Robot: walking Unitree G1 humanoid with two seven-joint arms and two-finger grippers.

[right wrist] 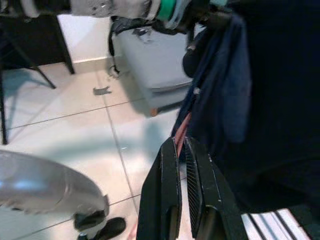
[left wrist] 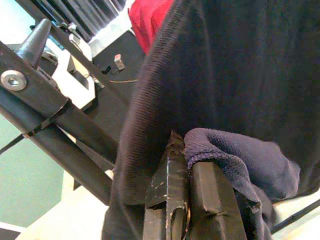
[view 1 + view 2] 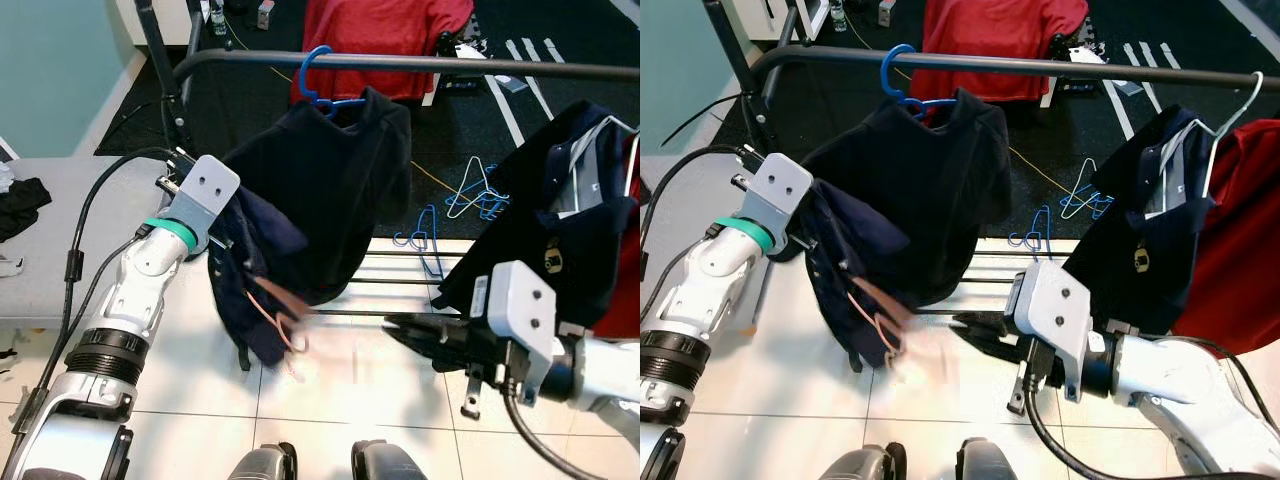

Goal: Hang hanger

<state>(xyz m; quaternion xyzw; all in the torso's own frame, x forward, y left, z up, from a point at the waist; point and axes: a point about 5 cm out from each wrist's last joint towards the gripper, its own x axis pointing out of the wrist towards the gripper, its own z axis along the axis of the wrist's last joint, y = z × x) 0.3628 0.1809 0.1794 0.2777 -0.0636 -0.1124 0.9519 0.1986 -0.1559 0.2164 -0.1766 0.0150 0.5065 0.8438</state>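
A dark navy garment (image 3: 330, 190) hangs on a blue hanger (image 3: 315, 75) whose hook sits over the black rail (image 3: 450, 64). My left gripper (image 2: 182, 150) is at the garment's left side, shut on a fold of its navy fabric; in the eye views its fingers are hidden behind the cloth. A pink hanger (image 3: 285, 315) dangles blurred at the garment's lower edge. My right gripper (image 3: 392, 322) is low and to the right of the garment's hem, pointing at it, its fingers (image 1: 170, 165) shut and just short of the pink hanger.
Another dark garment (image 3: 570, 220) on a white hanger and a red one (image 3: 1240, 250) hang at the rail's right end. Blue hangers (image 3: 430, 235) lie on the dark floor behind the rack's lower bars (image 3: 400, 312). A grey bench (image 3: 60, 230) stands left.
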